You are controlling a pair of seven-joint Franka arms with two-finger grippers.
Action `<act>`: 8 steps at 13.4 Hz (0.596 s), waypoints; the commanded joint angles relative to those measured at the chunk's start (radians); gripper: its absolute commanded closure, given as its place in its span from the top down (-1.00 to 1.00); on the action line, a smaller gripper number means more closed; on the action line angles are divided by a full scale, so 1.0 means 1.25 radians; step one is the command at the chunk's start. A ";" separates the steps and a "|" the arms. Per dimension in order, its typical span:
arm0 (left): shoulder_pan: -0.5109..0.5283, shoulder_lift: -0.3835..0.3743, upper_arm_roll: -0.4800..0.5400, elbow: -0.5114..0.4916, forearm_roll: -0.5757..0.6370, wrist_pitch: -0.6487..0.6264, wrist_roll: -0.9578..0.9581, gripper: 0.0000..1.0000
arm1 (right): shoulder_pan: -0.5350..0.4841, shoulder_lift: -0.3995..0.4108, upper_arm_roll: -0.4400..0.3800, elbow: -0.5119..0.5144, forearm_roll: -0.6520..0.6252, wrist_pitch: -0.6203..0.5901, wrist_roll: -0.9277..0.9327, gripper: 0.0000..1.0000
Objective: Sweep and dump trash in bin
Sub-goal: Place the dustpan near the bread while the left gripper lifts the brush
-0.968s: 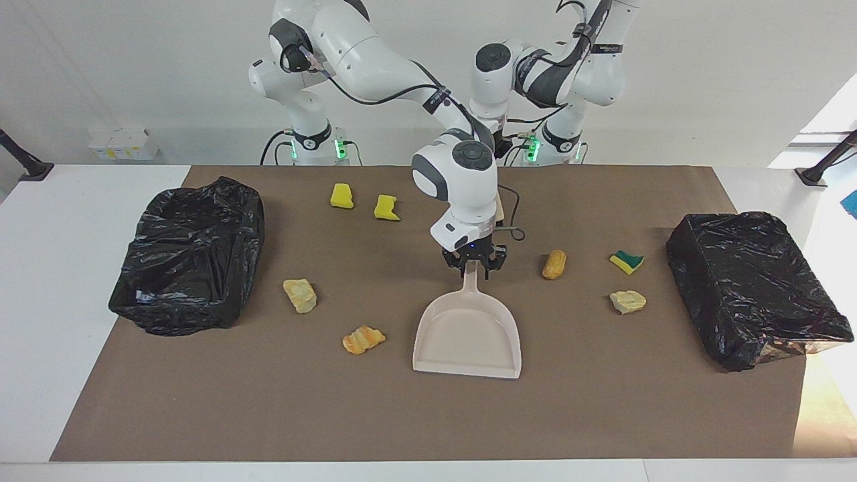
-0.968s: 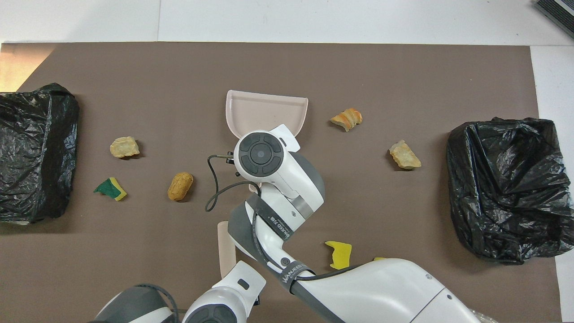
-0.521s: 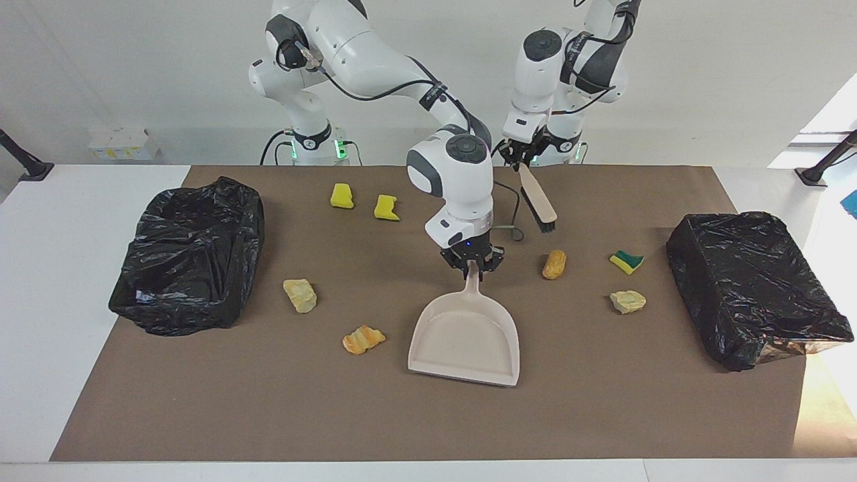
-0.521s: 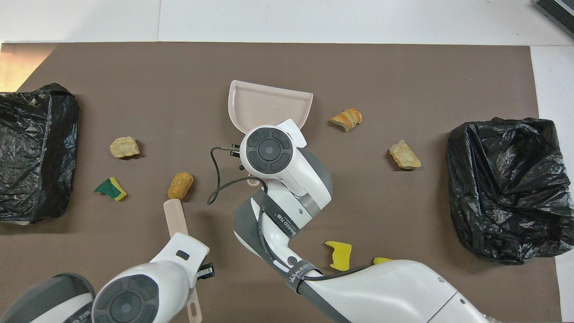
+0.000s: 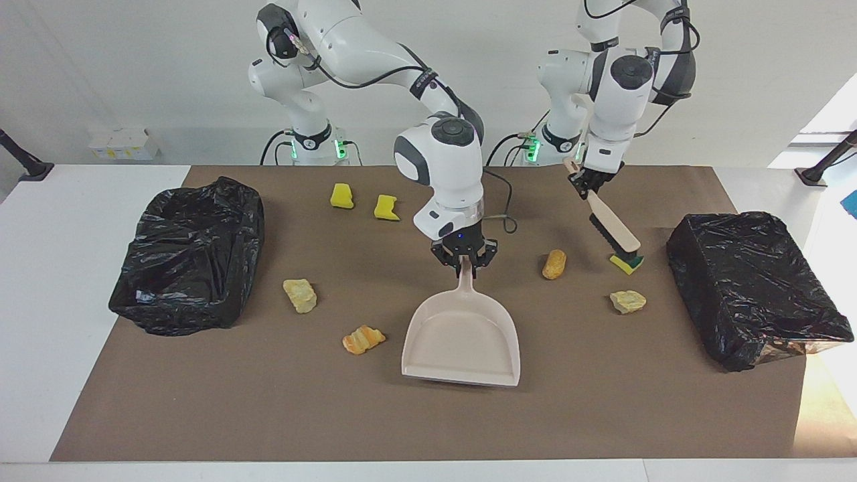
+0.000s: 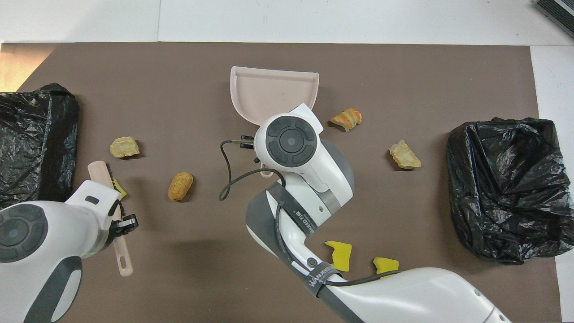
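Nothing is swept yet — all seven trash (image 5: 554,264) scraps lie scattered mid-frame on the table (image 5: 602,415). The right gripper (image 5: 464,260) clamps the empty dustpan (image 5: 462,338); the left gripper (image 5: 587,182) grips the brush (image 5: 612,227) — bristles at the green-and-yellow sponge (image 5: 629,265).

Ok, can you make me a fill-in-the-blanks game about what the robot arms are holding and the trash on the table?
1. The right gripper holds the handle of the ____.
2. The left gripper holds the brush, whose bristles are by the green-and-yellow ____.
3. The number of black bag-lined bins on the table is ____.
4. The brown oval lump lies between the dustpan and the ____ arm's end of the table.

Missing words: dustpan; sponge; two; left
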 commanded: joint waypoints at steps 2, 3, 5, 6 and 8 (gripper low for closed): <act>0.107 0.096 -0.011 0.010 0.069 0.078 0.012 -1.00 | -0.030 -0.097 0.009 -0.081 0.001 -0.049 -0.178 -1.00; 0.141 0.101 -0.012 0.006 0.076 0.098 0.037 -1.00 | -0.041 -0.118 0.010 -0.101 0.001 -0.064 -0.227 -1.00; 0.146 0.119 -0.012 0.000 0.075 0.103 0.063 -1.00 | -0.051 -0.159 0.010 -0.136 0.004 -0.131 -0.381 -1.00; 0.151 0.122 -0.012 -0.007 0.075 0.105 0.079 -1.00 | -0.054 -0.181 0.010 -0.159 0.009 -0.146 -0.473 -1.00; 0.141 0.138 -0.014 -0.011 0.072 0.109 0.115 -1.00 | -0.062 -0.223 0.010 -0.200 0.032 -0.191 -0.649 -1.00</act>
